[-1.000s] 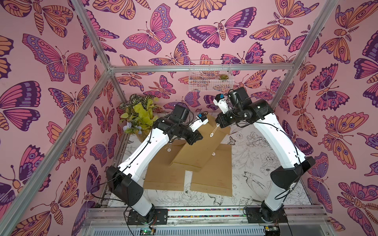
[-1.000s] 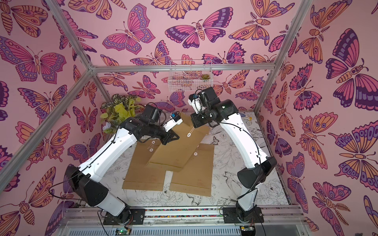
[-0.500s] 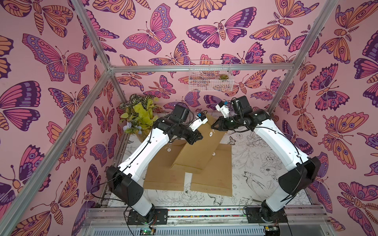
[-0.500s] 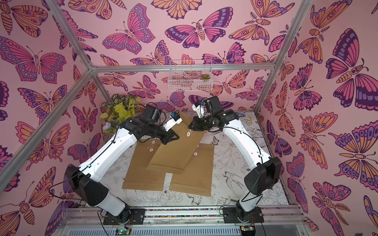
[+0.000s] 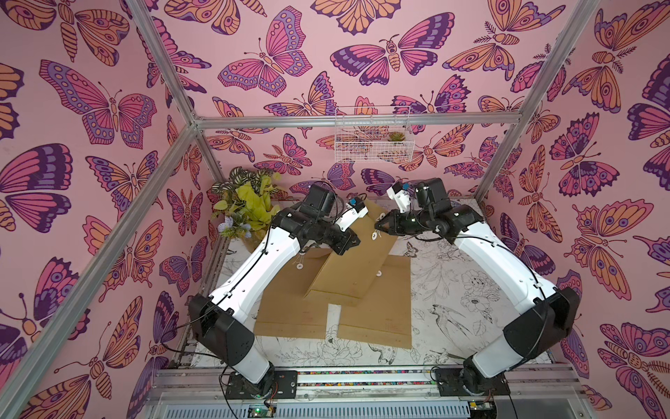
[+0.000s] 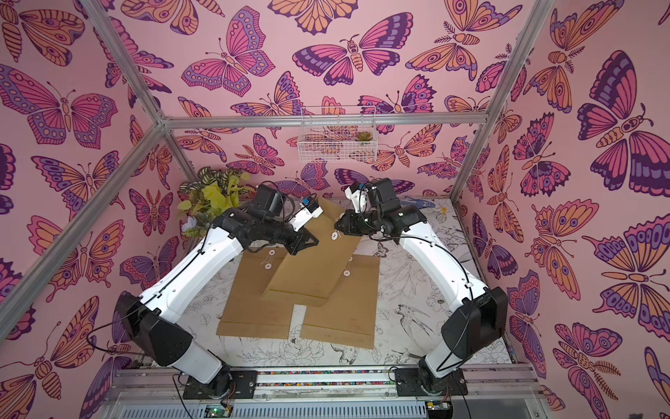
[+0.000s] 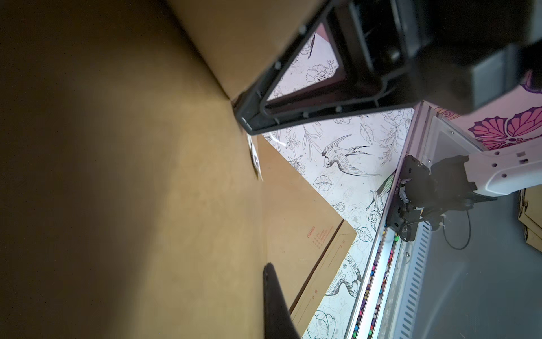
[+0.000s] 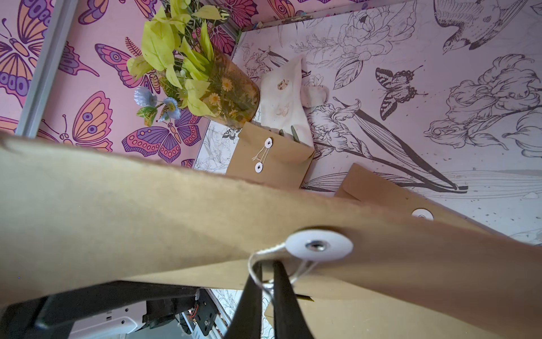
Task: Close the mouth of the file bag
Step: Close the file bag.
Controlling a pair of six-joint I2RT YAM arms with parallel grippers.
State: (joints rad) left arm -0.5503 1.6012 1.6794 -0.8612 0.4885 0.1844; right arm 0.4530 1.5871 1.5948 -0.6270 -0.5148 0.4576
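Observation:
The file bag [image 5: 348,268] is a brown envelope, raised at a slant over two flat ones and seen in both top views [image 6: 308,272]. My left gripper [image 5: 350,243] is shut on its left edge. In the left wrist view one finger [image 7: 274,293] lies against the bag [image 7: 146,176], which hides the other finger. My right gripper [image 5: 379,228] is at the flap's white disc [image 8: 319,245]. Its jaws [image 8: 267,264] stand a little apart, and the thin white string [image 8: 253,264] loops from the disc through the narrow gap.
Two more brown envelopes lie flat under the raised bag, one on the left [image 5: 286,301] and one on the right [image 5: 380,315]. A vase of plants [image 5: 246,210] stands at the back left beside a white cloth [image 8: 284,97]. A wire basket [image 5: 373,134] hangs on the back wall.
My right gripper has dipped a little and turned beside the flap's disc. Its jaws have parted slightly. The left arm has not moved, and the bag has shifted slightly.

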